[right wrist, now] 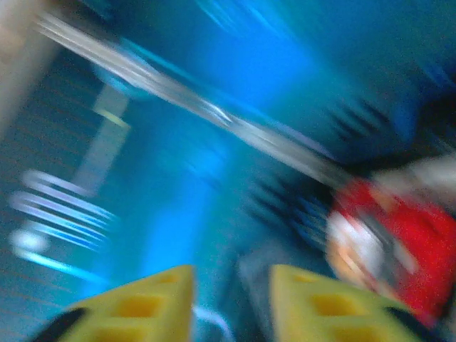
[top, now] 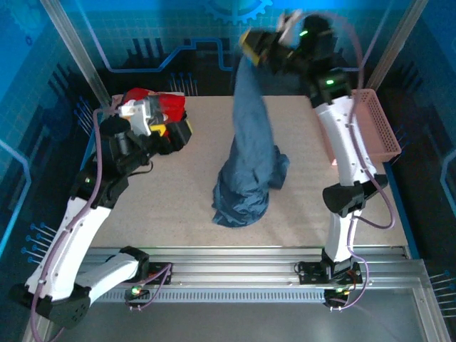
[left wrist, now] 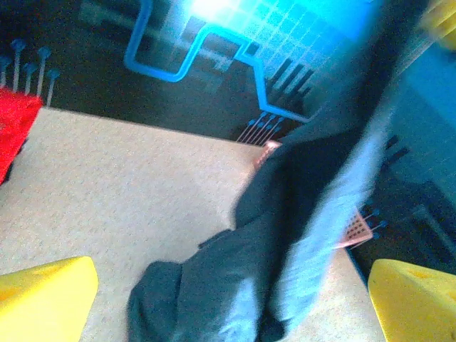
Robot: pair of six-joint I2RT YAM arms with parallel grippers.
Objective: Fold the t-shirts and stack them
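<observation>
The blue shirt (top: 246, 157) is hung upright from the raised right claw (top: 251, 44) — whether it is clamped there cannot be told — with its lower end heaped on the table (top: 142, 206), right of the nearer, wide-spread left claw (top: 178, 132).

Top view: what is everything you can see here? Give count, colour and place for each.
table: one, beige, speckled, fills the middle
blue shirt: one, dark slate-blue, centre, top up high, lower end heaped on the table
red shirt: one, red, far left corner
basket: one, pink, right edge
arms: two, white and black, bases at the near edge
left end effector: one, yellow-fingered, open, by the red shirt
right end effector: one, yellow-fingered, at the blue shirt's top
</observation>
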